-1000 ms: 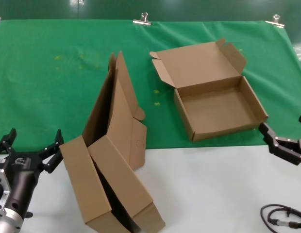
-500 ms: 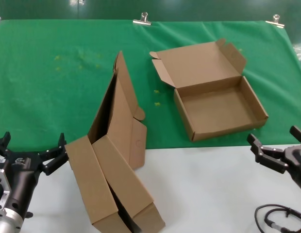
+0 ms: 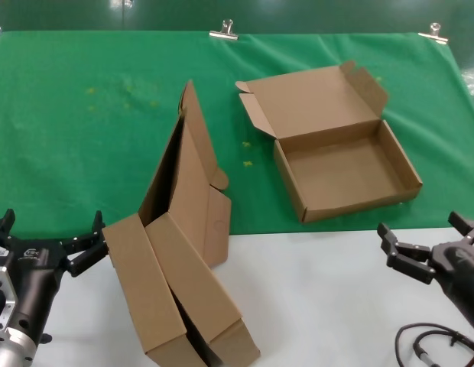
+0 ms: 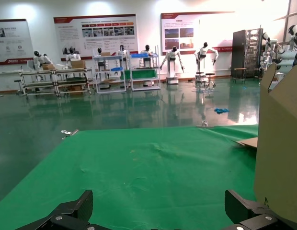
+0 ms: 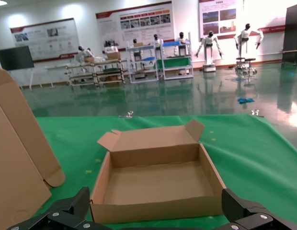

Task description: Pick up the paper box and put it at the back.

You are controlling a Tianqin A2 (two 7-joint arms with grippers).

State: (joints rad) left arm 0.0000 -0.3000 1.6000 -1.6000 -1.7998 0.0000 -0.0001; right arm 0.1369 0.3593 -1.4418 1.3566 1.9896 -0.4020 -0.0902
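Observation:
The paper box [image 3: 336,149] lies open on the green cloth [image 3: 84,138] at the back right, its lid folded flat behind the tray. In the right wrist view the paper box [image 5: 158,184] faces the gripper. My right gripper [image 3: 420,231] is open and empty above the white table, just in front of the box's front right corner; it also shows in the right wrist view [image 5: 155,207]. My left gripper [image 3: 52,229] is open and empty at the front left. In the left wrist view my left gripper [image 4: 158,211] faces the cloth.
Two other brown boxes stand at the front centre: both are open and on edge, side by side across the white table [image 3: 313,290] and the cloth, close to my left gripper. Binder clips [image 3: 223,30] hold the cloth's far edge. A black cable [image 3: 432,344] lies at the front right.
My right gripper has moved left and back toward me, away from the box's front right corner. The left front box shifted slightly right. The left gripper has barely moved.

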